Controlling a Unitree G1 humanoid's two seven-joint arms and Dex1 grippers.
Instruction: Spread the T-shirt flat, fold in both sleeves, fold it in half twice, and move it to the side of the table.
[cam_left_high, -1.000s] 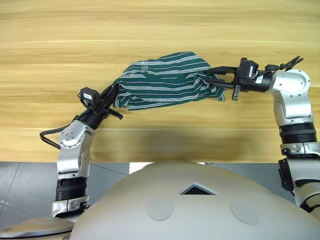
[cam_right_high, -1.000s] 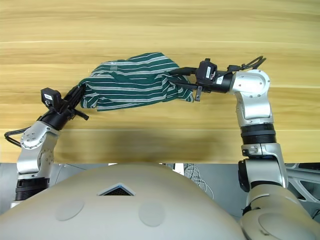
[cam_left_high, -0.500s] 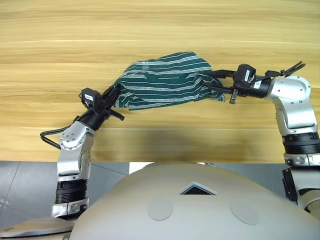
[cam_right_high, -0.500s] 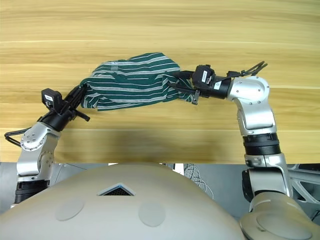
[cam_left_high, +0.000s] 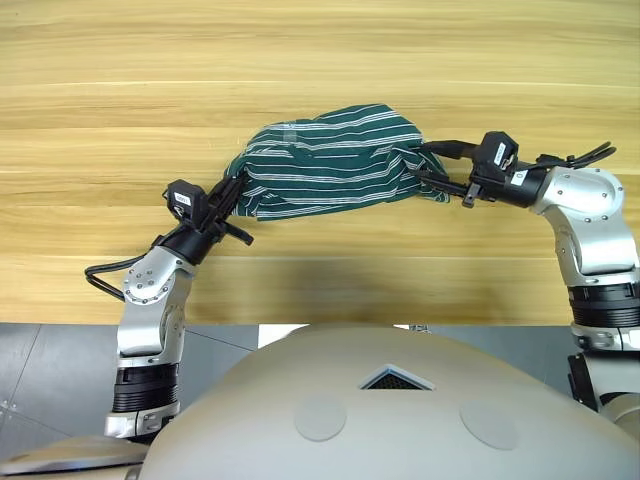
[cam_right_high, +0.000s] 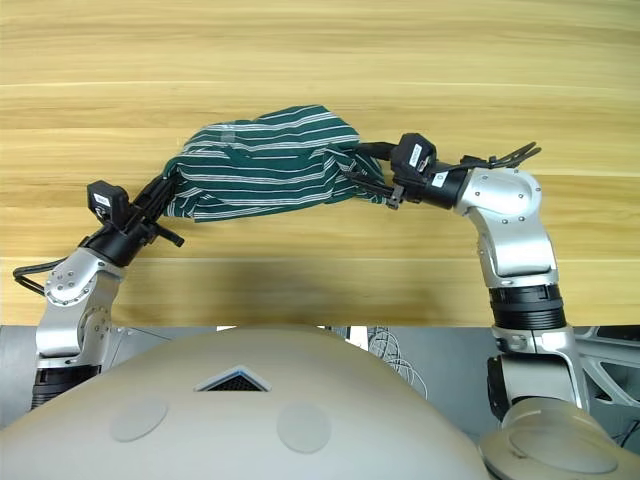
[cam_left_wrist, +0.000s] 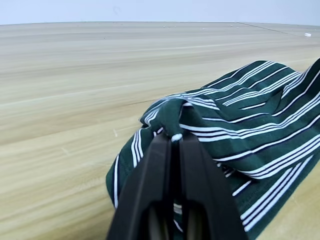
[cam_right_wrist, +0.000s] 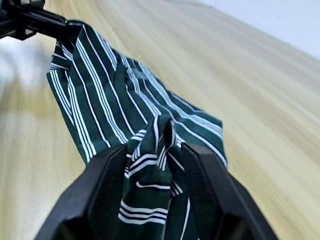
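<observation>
While the dark green T-shirt with thin white stripes (cam_left_high: 325, 160) stretches bunched between the two arms over the middle of the pale wooden surface (cam_left_high: 300, 60), the left claw (cam_left_high: 232, 192) pinches its left end, black fingers pressed nearly together on a small fold of cloth. The right claw (cam_left_high: 425, 170) grips the opposite end, fingers set a little apart with a thick wad of striped fabric clamped between them. The garment's middle lies crumpled in loose folds.
</observation>
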